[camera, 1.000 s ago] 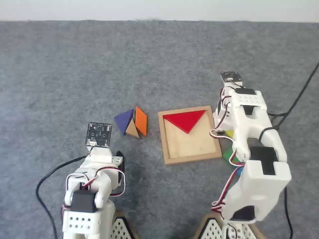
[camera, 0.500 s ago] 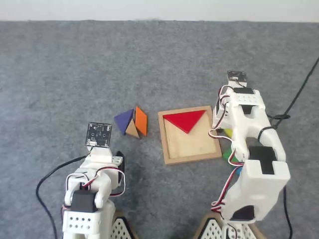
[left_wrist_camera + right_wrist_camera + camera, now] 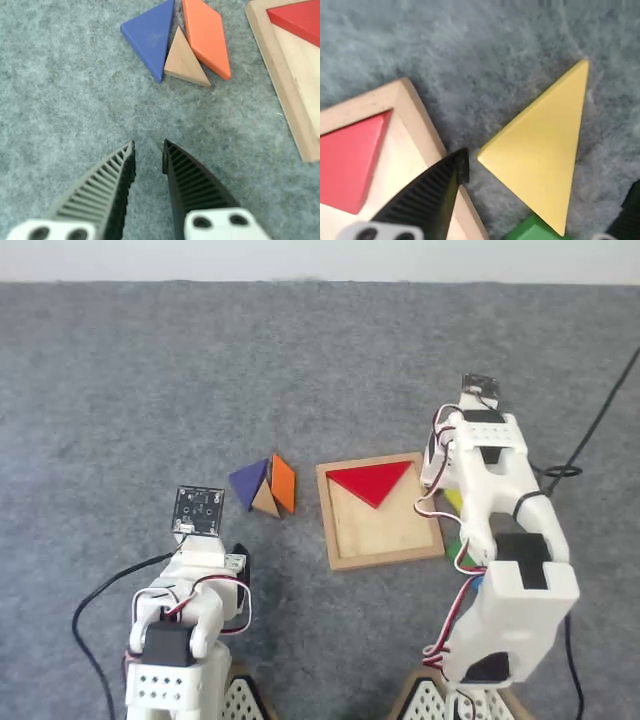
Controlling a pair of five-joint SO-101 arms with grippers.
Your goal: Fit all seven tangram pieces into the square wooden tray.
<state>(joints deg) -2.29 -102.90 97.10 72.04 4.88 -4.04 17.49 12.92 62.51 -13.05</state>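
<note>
Two white robot arms sit at a gray carpet table in the high view. The square wooden tray (image 3: 386,560) lies in the middle, and the red triangle (image 3: 372,481) is inside it, up against the far wall. Three pieces lie together outside the tray, on the left arm's side: a blue triangle (image 3: 248,480), a small tan triangle (image 3: 265,503) and an orange piece (image 3: 284,483), all touching. The left arm (image 3: 190,615) is low and near its base, apart from these pieces. The right arm (image 3: 500,510) reaches along the other side of the tray, and bits of a yellow triangle (image 3: 453,502) and a green piece (image 3: 456,548) peek out from under it. In the left wrist view, the left gripper (image 3: 148,146) hangs over bare carpet with its two dark fingers a little apart and nothing between them. The blue triangle (image 3: 150,37), tan triangle (image 3: 182,62) and orange piece (image 3: 206,37) lie ahead of it, with the tray (image 3: 280,85) off to one side. In the right wrist view, the right gripper (image 3: 545,180) is spread wide. One finger is at the tray's wall (image 3: 420,120), and the yellow triangle (image 3: 545,155) lies on the carpet between the fingers, just beside the tray. The green piece (image 3: 532,231) sits at the yellow triangle's corner.
</note>
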